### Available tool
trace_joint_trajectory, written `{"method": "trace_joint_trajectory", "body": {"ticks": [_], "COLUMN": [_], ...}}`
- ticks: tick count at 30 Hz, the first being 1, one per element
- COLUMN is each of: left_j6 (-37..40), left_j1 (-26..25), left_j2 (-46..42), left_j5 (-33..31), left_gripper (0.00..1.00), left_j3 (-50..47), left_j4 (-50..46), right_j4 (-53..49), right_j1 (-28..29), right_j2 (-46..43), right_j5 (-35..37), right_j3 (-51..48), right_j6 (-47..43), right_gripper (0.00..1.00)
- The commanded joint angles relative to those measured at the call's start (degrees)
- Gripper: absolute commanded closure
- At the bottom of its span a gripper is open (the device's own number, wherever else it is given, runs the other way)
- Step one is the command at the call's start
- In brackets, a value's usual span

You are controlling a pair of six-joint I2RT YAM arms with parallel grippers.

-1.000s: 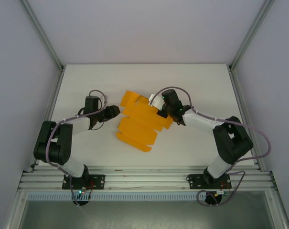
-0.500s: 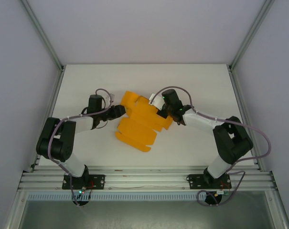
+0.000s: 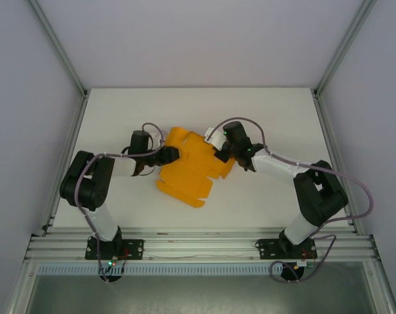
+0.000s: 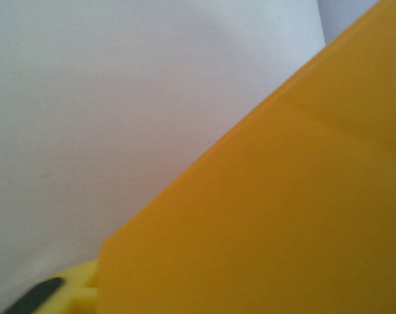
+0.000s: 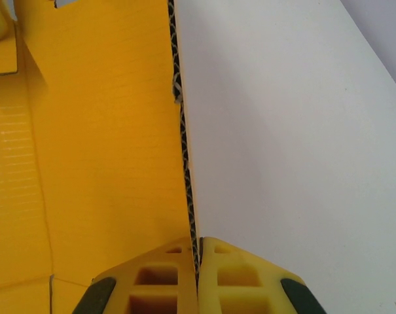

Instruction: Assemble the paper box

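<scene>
White tabletop [image 3: 270,118] carries the orange paper box [image 3: 192,171], partly folded, mid-frame between my two arms. My right jaws are pinched tight on its upper right edge. My left jaws sit at its left edge; they are partly open, but I cannot tell their exact gap or whether they are moving.

light: bright, even, diffuse from above | shadows: faint, soft on flat white table [image 3: 263,111] | left wrist: bright orange card paper box [image 4: 283,216] close, out of focus | right wrist: sharp
</scene>
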Motion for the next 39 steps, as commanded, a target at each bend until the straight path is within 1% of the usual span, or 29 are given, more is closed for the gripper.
{"method": "trace_joint_trajectory", "body": {"ticks": [1,2,4,5,8,12,13,15,16,17,18,20,21,23,24,26,28,30,32,35,38,39], "left_j6": [-1.41,-1.42,-1.66,-1.6,-1.67,-1.62,-1.45,-0.91,-0.46,0.21,1.04,2.52,3.4,4.66,5.59,7.43,8.85,8.74,6.87,3.91,5.38,5.76], "left_j1": [-0.53,-0.51,-0.53,-0.52,-0.46,-0.53,-0.44,-0.57,-0.52,-0.53,-0.44,-0.44,-0.31,0.11,0.3,0.85,1.48,2.74,4.39,7.2,7.63,7.65], "left_j2": [1.05,1.14,1.4,1.42,1.42,0.92,0.57,-0.6,-1.53,-2.49,-3.87,-6.49,-8.07,-10.9,-12.51,-15.19,-17.38,-18.38,-18.48,-17.29,-13.77,-11.82], "left_j5": [1.19,0.76,0.29,0.05,-0.87,-1.57,-1.99,-2.63,-3.14,-3.73,-4.61,-6.78,-8.4,-10.84,-11.53,-13.91,-18.19,-23.17,-26.07,-28.22,-30.85,-30.28], "left_gripper": [0.87,0.93,0.95,1.0,1.0,1.0,0.98,0.7,0.69,0.64,0.56,0.44,0.3,0.14,0.02,0.0,0.0,0.0,0.0,0.0,0.0,0.0], "left_j3": [0.56,0.72,0.94,1.07,1.44,2.09,2.04,1.78,1.59,1.49,1.37,1.17,1.29,1.51,1.56,2.57,4.81,7.12,8.24,9.64,13.51,14.89], "left_j4": [4.97,4.6,4.51,4.52,4.45,2.4,1.72,0.52,-0.37,-1.74,-3.31,-6.75,-8.97,-12.74,-14.03,-17.03,-21.67,-25.53,-26.67,-26.55,-27.72,-27.68], "right_j4": [2.65,2.67,2.71,2.63,1.84,0.8,0.16,-1.8,-2.51,-2.85,-2.55,0.16,2.19,5.06,7.34,12.58,17.03,20.24,23.21,30.48,42.23,44.94], "right_j1": [0.1,0.11,0.15,0.1,0.12,0.15,0.2,0.3,0.64,0.9,1.46,2.6,3.12,3.67,4.0,4.53,5.01,5.44,6.04,6.54,7.35,7.41], "right_j2": [-1.79,-1.89,-1.88,-1.91,-1.63,-1.7,-1.78,-1.7,-1.61,-1.45,-1.09,-0.33,0.03,0.27,0.45,0.69,1.1,1.78,2.63,4.44,8.09,9.33], "right_j5": [-1.66,-1.44,-1.21,-1.07,-1.0,-0.22,0.3,2.43,3.87,5.84,8.77,14.26,16.54,18.26,19.39,21.71,23.7,24.95,26.19,27.54,30.61,30.94], "right_j3": [1.59,1.61,1.54,1.57,2.13,2.72,3.05,3.96,4.29,4.41,4.24,3.49,3.06,2.32,1.84,0.99,0.16,-0.98,-2.18,-5.0,-7.6,-8.12], "right_j6": [1.72,1.67,1.21,1.12,0.46,-2.83,-3.91,-7.04,-9.04,-11.56,-14.61,-19.76,-21.81,-24.65,-25.99,-28.23,-31.21,-34.47,-37.11,-41.83,-47.01,-48.42], "right_gripper": [1.0,1.0,1.0,1.0,1.0,1.0,1.0,1.0,1.0,1.0,1.0,1.0,1.0,1.0,1.0,1.0,1.0,1.0,1.0,1.0,1.0,1.0]}}
